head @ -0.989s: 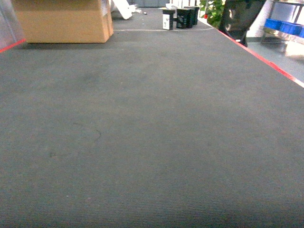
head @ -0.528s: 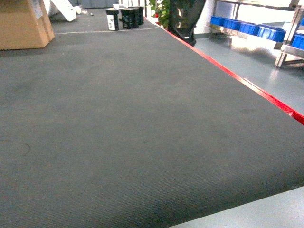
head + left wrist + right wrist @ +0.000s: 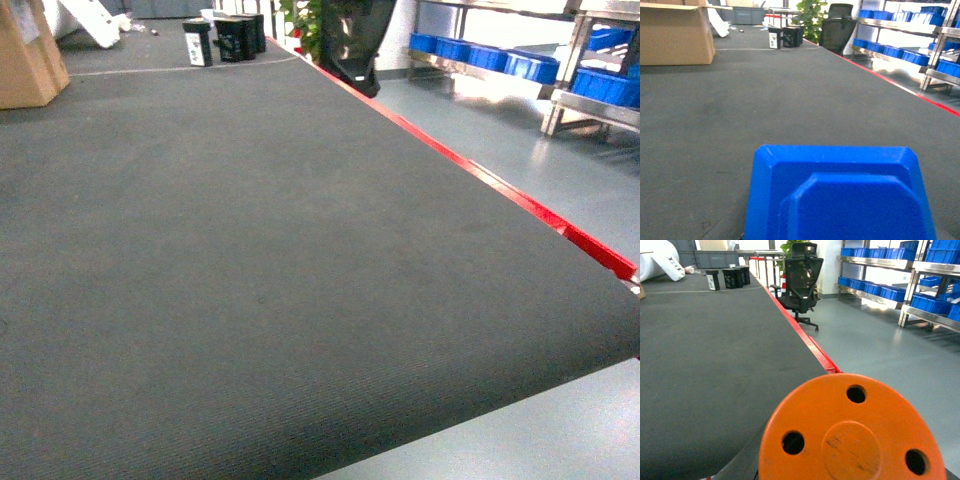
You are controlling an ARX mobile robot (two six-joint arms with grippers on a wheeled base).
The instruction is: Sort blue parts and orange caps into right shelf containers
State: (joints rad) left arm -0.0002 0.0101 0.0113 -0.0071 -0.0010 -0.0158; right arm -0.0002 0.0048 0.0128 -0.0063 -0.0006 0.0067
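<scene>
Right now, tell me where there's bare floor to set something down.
The dark conveyor belt is bare from the red edge strip across to the cardboard box. Grey floor before the shelves is open too. Crowded: the far end, by black boxes and office chair.

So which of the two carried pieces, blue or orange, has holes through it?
The orange cap, filling the right wrist view: round, with three holes around a raised centre. The blue part in the left wrist view is angular and shows none.
</scene>
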